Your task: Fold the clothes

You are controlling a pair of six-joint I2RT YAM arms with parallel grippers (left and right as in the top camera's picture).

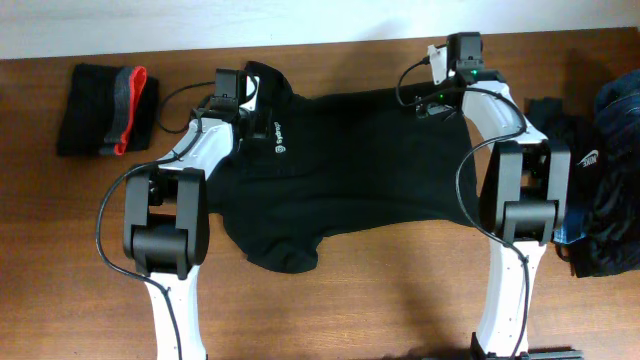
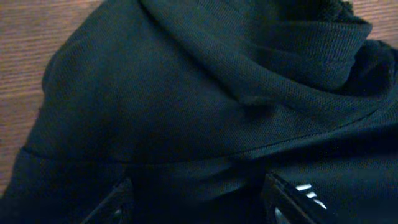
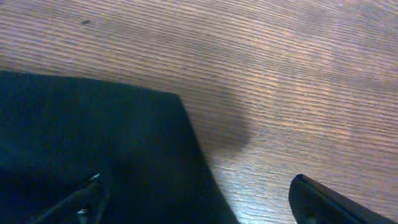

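Standing spread over the shirt's hem corner, the right gripper (image 3: 199,196) is holding nothing.
Its jaws are gaping, one finger over the black shirt (image 3: 93,137), the other over bare table (image 3: 298,74). The left gripper (image 2: 205,198) is hovering with its jaws likewise apart above bunched cloth near the collar (image 2: 261,56). The shirt is lying spread across the table's middle, between the arms; a folded garment (image 1: 105,108) is sitting far left and a dark pile (image 1: 610,190) far right. To fold cleanly, I judge both claws should be pinching edge fabric only, lifting together and keeping the hem taut.
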